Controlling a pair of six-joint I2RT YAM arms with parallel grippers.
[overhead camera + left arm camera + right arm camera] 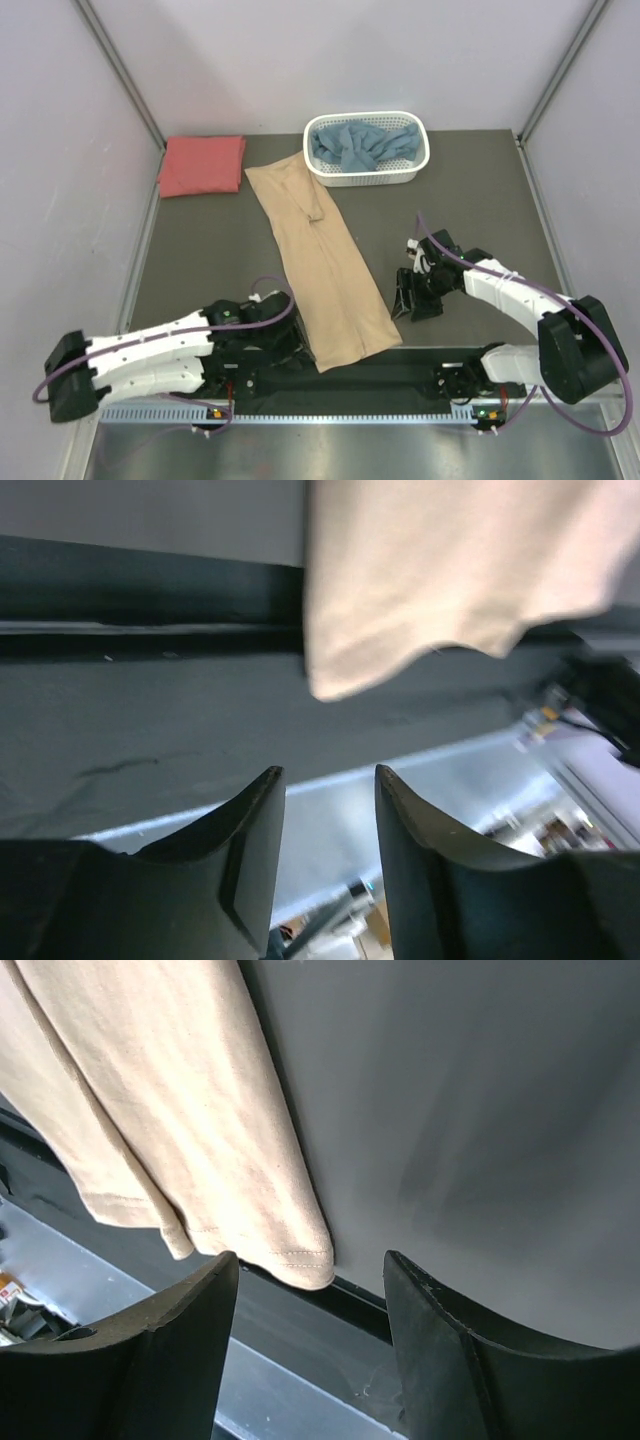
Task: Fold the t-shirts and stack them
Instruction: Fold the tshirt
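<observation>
A tan t-shirt lies as a long folded strip down the middle of the dark mat, its hem at the near edge. A coral-red t-shirt lies folded at the far left. A dusty blue t-shirt is bunched in the white basket. My left gripper sits low by the hem's left corner; in its wrist view the left gripper is open and empty, with the tan t-shirt ahead of it. My right gripper is just right of the hem. The right gripper is open, and the tan t-shirt's corner lies just beyond its tips.
The black rail and metal edge of the table run along the front, right at the hem. Grey enclosure walls stand at the left, right and back. The basket stands at the far middle, touching the tan shirt's top end.
</observation>
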